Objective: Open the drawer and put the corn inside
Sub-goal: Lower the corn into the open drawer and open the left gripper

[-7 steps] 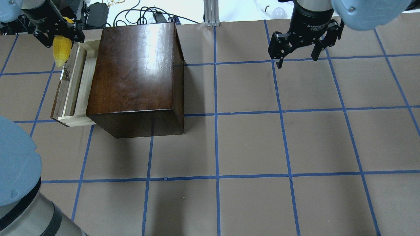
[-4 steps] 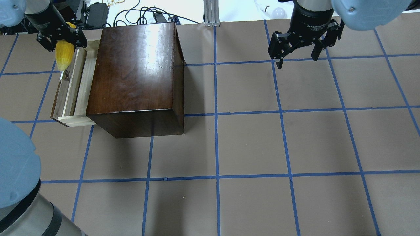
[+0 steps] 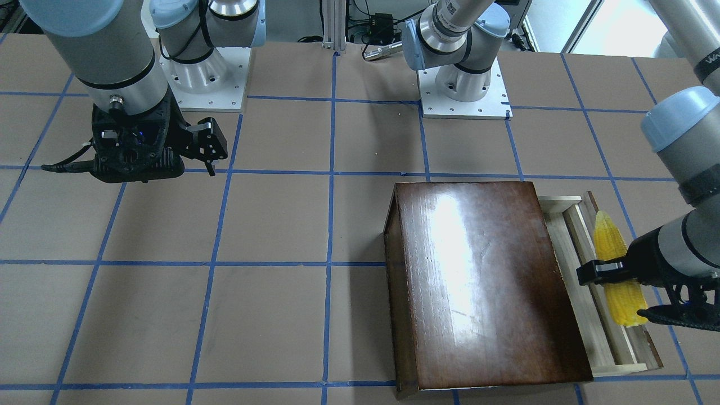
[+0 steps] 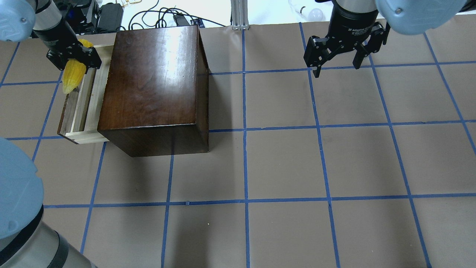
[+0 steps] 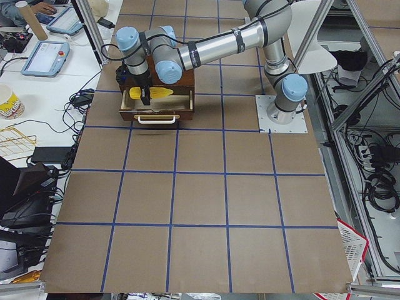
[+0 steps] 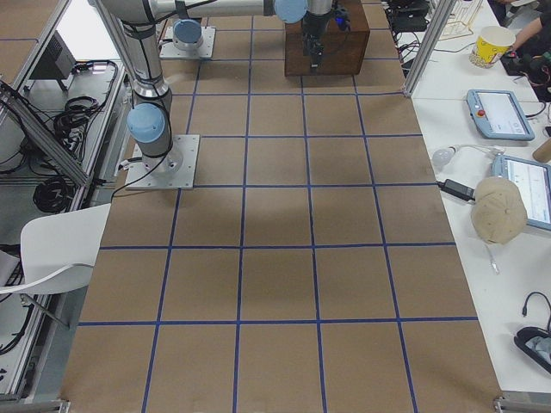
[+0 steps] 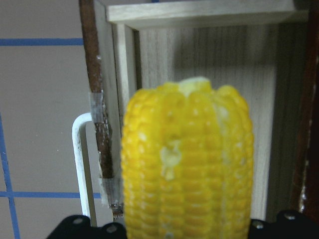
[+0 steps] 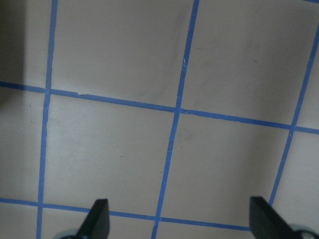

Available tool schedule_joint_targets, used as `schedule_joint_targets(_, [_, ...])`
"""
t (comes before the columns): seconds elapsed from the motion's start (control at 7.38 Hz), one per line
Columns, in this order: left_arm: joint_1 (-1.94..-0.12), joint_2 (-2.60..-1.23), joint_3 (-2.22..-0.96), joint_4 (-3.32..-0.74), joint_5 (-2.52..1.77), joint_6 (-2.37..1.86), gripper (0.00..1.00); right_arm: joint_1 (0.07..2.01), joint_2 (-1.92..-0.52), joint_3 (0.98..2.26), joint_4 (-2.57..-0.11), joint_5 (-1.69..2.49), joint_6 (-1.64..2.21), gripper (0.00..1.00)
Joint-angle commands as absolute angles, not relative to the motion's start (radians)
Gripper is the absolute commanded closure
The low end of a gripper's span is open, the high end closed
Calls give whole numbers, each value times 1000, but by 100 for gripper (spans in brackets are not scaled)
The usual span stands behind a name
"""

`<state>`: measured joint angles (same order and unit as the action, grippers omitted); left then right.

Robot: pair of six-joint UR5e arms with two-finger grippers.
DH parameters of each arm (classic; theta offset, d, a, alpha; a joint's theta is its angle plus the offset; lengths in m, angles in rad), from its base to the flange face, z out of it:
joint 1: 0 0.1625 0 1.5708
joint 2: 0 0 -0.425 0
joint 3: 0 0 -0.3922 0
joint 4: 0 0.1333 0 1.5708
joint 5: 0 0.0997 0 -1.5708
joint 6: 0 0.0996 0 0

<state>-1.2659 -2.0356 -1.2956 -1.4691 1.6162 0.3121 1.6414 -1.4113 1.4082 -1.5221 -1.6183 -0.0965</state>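
The corn (image 3: 610, 243) is clamped crosswise between my left fingers (image 3: 596, 273), one pressed on each flank of the cob's thicker half, so those fingers stand only as far apart as the cob is thick. Its tapered end sticks out past them on the side toward my base, and the blunt end shows just beyond them on the other side. From my left wrist the corn (image 7: 187, 164) fills the gap between the fingers, ridged kernels facing the camera. Directly beneath it lies the drawer (image 4: 80, 111), pulled out of the cabinet (image 4: 152, 82), its pale wooden floor showing under and around the cob. The corn lies along the drawer's length, above its far part. The cob does not touch the drawer floor but hangs well over it. The dark front panel (image 7: 94, 99) and the white handle (image 7: 79, 164) sit just off the outer side of the corn, and the glossy cabinet stands close on the inner side of my left fingers. My right fingers (image 4: 316, 69) are spread wide and grasp nothing. They hang well apart from the cabinet, with only the brown bench (image 4: 282, 163) and its blue tape lines (image 8: 172, 144) below and between them.
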Motion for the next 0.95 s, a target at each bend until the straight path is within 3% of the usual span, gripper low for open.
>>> schedule_joint_targets(0.0, [-1261,-2022,-1334,-1468,1638,314,100,1641,-1411,1408,-1522,-1618,-97,0])
schedule_joint_targets(0.14, [-1261,-2020,-1336,-1467,1643,313,100,1641,-1411,1408,-1522,-1618,-97,0])
schedule_joint_targets(0.27, [-1261,-2022,-1338,-1468,1643,313,47,1641,-1411,1408,-1522,-1618,-97,0])
schedule_joint_targets(0.41, [-1259,-2020,-1344,-1467,1643,313,25,1641,-1411,1408,-1522,-1618,-97,0])
schedule_joint_targets(0.54, [-1259,-2020,-1344,-1466,1643,311,14,1641,-1411,1408,-1522,-1618,-97,0])
schedule_joint_targets(0.81, [-1255,-2017,-1342,-1466,1643,313,12,1641,-1411,1408,-1522,-1618,-95,0])
